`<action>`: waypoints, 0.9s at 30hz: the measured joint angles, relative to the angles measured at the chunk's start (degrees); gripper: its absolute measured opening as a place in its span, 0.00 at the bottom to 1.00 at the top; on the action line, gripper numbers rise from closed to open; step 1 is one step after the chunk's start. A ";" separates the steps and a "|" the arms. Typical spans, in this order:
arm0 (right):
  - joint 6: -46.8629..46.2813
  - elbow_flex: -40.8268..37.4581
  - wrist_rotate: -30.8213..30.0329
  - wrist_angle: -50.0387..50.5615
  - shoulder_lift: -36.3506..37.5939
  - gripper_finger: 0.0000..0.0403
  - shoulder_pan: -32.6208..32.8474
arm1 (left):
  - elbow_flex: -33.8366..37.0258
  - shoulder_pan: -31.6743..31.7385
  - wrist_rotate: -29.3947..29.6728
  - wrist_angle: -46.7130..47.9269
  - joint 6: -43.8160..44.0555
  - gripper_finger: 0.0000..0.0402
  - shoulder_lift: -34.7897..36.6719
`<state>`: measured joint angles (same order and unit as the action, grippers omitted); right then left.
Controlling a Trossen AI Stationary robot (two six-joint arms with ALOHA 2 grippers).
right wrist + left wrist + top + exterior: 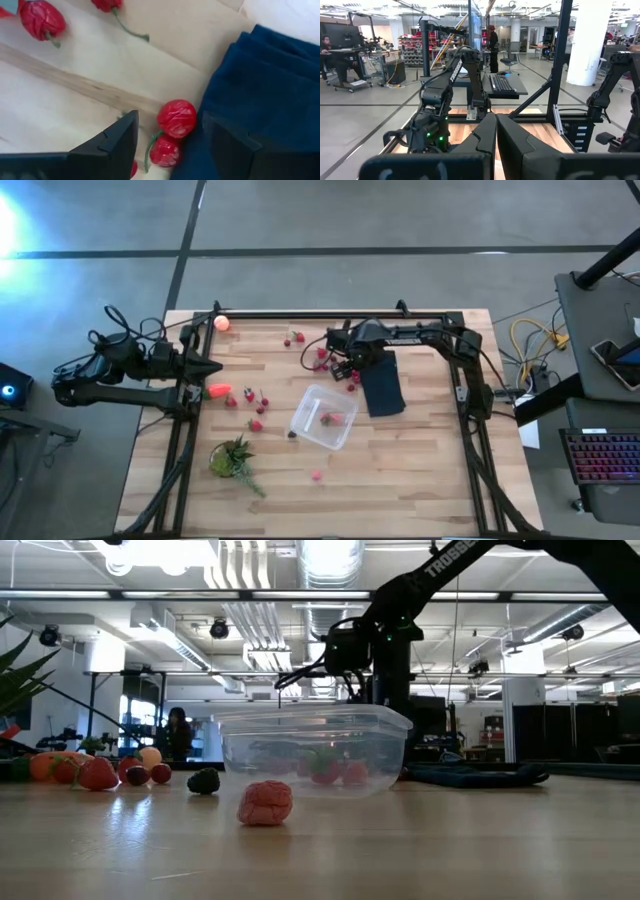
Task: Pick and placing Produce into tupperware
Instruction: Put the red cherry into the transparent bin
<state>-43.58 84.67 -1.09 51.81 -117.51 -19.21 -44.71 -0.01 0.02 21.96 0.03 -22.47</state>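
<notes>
The clear tupperware (323, 417) (315, 748) sits mid-table with red berries (333, 418) inside. More berries lie around it, near my right gripper (347, 372) and near the elongated orange-red piece (219, 391). The peach-orange ball (221, 322) rests at the far left. In the right wrist view my right gripper (170, 120) is open, pointing down, its fingers on either side of two red berries (176, 118) that lie against the navy cloth (260, 90). My left gripper (215, 367) (495, 137) is shut and hovers at the table's left edge.
The folded navy cloth (383, 390) lies right of the tupperware, under my right arm. A green leafy bunch (233, 458) rests near the left front. One red piece (317, 475) (265, 802) lies in front of the box. A black frame rims the table. People stand in the room beyond.
</notes>
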 joint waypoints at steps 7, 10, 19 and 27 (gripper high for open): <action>-0.78 -0.16 -1.72 -0.20 -0.01 0.44 0.92 | 0.00 0.00 0.01 0.00 0.00 0.00 0.01; -0.78 -0.71 -3.01 -0.14 -0.01 0.42 0.81 | -0.02 0.00 0.01 0.00 -0.02 0.00 0.01; -0.79 -1.56 -3.05 -2.50 -0.05 0.42 0.83 | 0.00 0.00 -0.01 0.00 -0.02 0.00 0.01; -0.08 -1.32 -1.02 -2.99 -2.50 0.39 0.81 | 0.00 -0.02 -0.01 0.00 -0.01 0.00 0.00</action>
<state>-43.66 83.35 -2.11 48.82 -120.01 -18.39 -44.71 -0.03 0.01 21.96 0.02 -22.47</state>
